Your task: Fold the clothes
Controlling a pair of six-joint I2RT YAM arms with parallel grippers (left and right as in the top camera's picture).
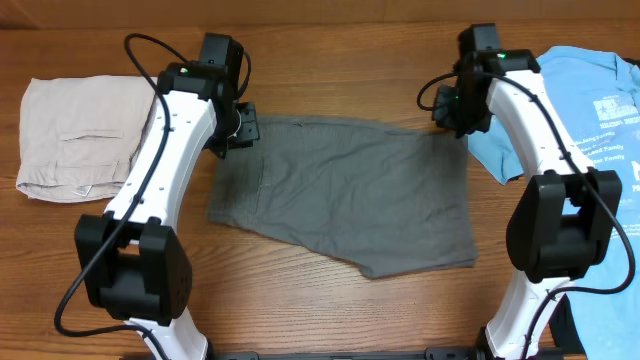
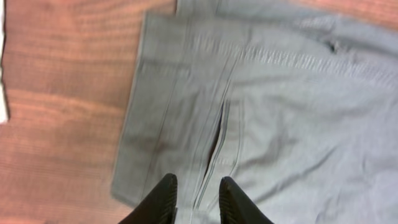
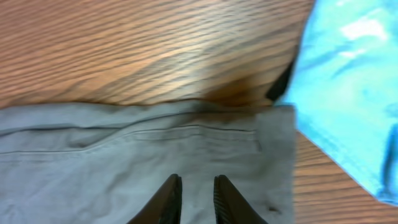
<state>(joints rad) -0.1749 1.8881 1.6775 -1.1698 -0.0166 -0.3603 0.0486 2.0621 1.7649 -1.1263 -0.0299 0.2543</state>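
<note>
Dark grey shorts (image 1: pixel 340 190): lay flat, centre of surface (image 1: pixel 300 300).
Handling: likely light, limp; corners suited pinching.
Left end effector (image 2: pixel 197 185): parted, empty, above waistband (image 2: pixel 155 106).
Right end effector (image 3: pixel 196 183): parted, empty, above opposite corner.

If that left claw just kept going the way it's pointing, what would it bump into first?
Probably the dark grey shorts, beside the slit pocket: the left gripper aims at that cloth, height unclear.

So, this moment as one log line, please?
shorts: lying flat | left fingers: open, over pocket end | right fingers: open, over edge by T-shirt | held: nothing
</note>
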